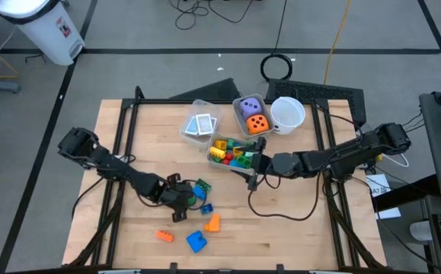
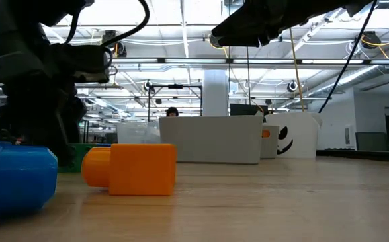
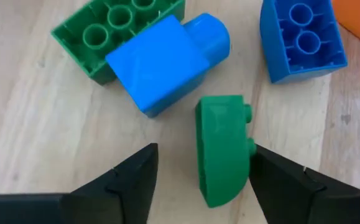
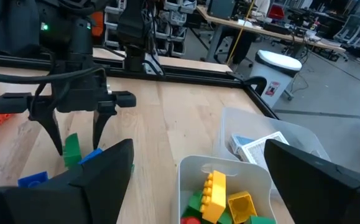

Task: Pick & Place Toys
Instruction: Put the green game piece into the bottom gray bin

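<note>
Nearest in the low view, lower left of frame: blue block (image 2: 13, 178), then orange block (image 2: 137, 169) beside it on the table (image 1: 296, 228). Behind them my left gripper (image 3: 198, 171) is down at the table, fingers apart around a small green block (image 3: 222, 149), not yet clamped. Blue block (image 3: 161, 62) and long green block (image 3: 114, 31) lie just past it. Farther back, centre, my right gripper (image 1: 255, 169) hangs open over the bin of blocks (image 4: 223, 193). Dice bin (image 1: 251, 114) upper centre.
</note>
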Robot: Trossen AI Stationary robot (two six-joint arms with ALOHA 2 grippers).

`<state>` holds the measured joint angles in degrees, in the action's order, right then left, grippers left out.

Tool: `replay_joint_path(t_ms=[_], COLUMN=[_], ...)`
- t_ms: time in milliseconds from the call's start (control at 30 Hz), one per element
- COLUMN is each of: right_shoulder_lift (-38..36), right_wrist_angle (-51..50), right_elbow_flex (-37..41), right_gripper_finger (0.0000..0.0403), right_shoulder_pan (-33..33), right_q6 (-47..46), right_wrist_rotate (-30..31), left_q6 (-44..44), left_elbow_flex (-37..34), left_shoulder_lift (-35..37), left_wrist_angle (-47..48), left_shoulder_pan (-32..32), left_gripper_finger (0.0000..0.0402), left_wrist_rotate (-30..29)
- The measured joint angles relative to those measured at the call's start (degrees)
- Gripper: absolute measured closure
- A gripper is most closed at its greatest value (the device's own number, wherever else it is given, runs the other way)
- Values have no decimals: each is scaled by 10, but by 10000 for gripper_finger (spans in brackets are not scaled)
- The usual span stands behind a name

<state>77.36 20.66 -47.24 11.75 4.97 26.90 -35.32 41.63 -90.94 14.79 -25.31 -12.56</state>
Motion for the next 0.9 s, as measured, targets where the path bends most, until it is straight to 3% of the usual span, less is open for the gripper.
replay_joint_path(t_ms=[333,500,600,767,900], right_shoulder_lift=[0,0,13,55,105], right_wrist_angle=[1,1,13,49,96], right_elbow_flex=[0,0,0,0,0], right_gripper_finger=[67,68,68,69,69], right_shoulder_pan=[0,0,0,0,-1], right_q6=[0,-2,-18,-28,-25], right_wrist_rotate=[0,-32,-78,-136,-154], left_q6=[46,52,60,157,232], left_elbow_flex=[0,0,0,0,1], left_shoulder_lift=[6,37,58,71,71], left_wrist_angle=[-16,-22,-48,-179,-292], left_shoulder_pan=[4,14,17,18,32], left_gripper_finger=[311,310,310,308,300], left_wrist_rotate=[14,30,4,-60,-70])
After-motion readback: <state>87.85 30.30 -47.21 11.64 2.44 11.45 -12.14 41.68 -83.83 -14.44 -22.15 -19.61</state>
